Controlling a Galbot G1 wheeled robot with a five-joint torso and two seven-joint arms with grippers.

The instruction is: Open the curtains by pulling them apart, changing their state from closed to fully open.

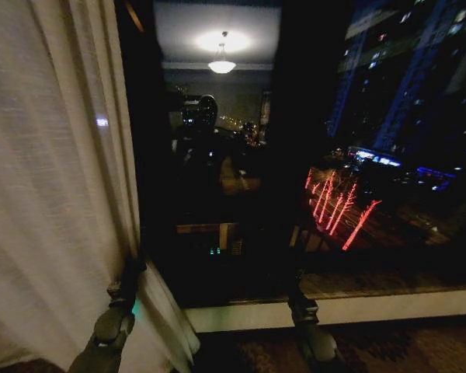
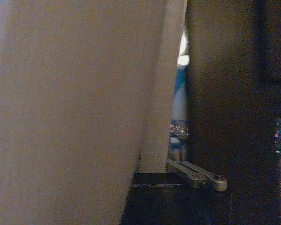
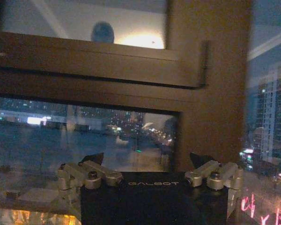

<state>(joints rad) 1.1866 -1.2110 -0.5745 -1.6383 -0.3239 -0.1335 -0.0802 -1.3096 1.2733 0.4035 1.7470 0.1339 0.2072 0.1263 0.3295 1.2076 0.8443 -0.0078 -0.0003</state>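
The head view looks forward and slightly down at a dark night-time window pane (image 1: 311, 155), with the sheer off-white pleated curtain (image 1: 46, 194) close on its left. The left wrist view sits almost against that fabric (image 2: 70, 108). The right wrist view faces the brown window frame (image 3: 206, 84) from nearby, sharing the city lights with the head view.

The left gripper (image 1: 132, 268) fingertips are hidden in the sheer curtain (image 1: 46, 179) folds around them.

The left arm is raised at lower left, its left gripper (image 1: 126, 273) seemingly closed, though its fingers are largely hidden. The right arm is raised near centre, the right gripper (image 3: 149, 161) held with jaws spread wide.
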